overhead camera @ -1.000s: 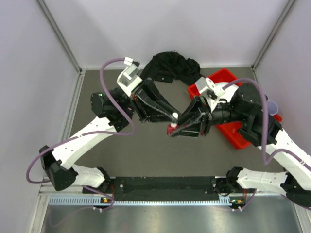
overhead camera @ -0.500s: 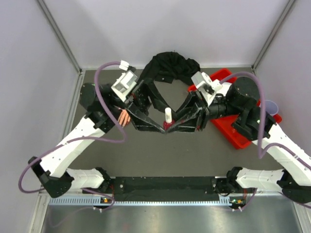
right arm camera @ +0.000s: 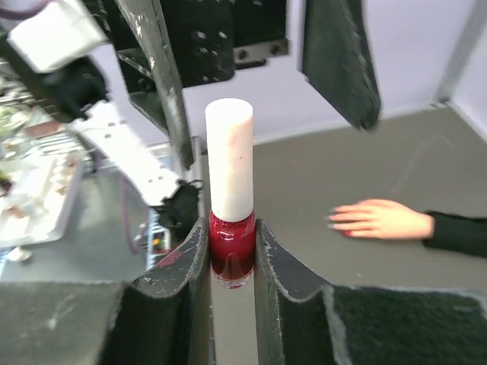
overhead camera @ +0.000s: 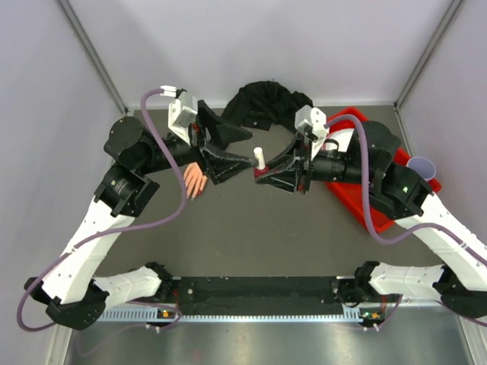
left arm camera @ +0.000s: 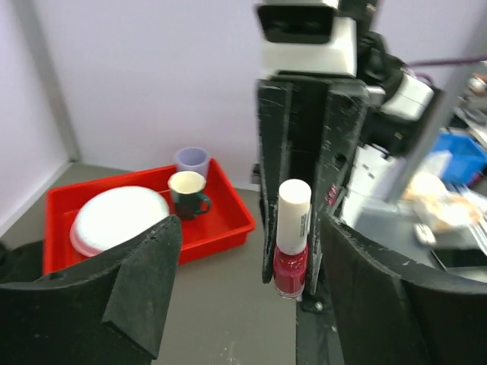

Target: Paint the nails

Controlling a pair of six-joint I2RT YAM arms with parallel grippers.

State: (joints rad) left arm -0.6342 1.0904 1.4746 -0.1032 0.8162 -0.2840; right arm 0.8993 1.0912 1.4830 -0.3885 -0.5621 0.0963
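A small red polish bottle point(right arm camera: 230, 247) with a tall white cap stands upright in my right gripper point(right arm camera: 230, 255), shut on its glass body. The same bottle point(overhead camera: 260, 161) hangs mid-air above the grey table, and in the left wrist view it point(left arm camera: 291, 262) is pinched between the right fingers. My left gripper point(overhead camera: 249, 148) is open, its jaws spread either side of the cap without touching it. The peach mannequin hand point(overhead camera: 195, 181) lies flat under the left arm. Its pale nails point(right arm camera: 335, 220) point to the front, and its black sleeve point(right arm camera: 459, 233) runs off toward the back.
A red tray point(overhead camera: 364, 211) sits at the right under the right arm. It point(left arm camera: 224, 228) holds a white plate point(left arm camera: 118, 217) and a dark green mug point(left arm camera: 187, 195), with a lilac cup point(left arm camera: 192, 160) behind. Black cloth point(overhead camera: 266, 106) is heaped at the back.
My left gripper has opened off the bottle's cap and pulled back to the left. Both arms moved toward the far side, the right carrying the bottle. The mannequin hand came into view.
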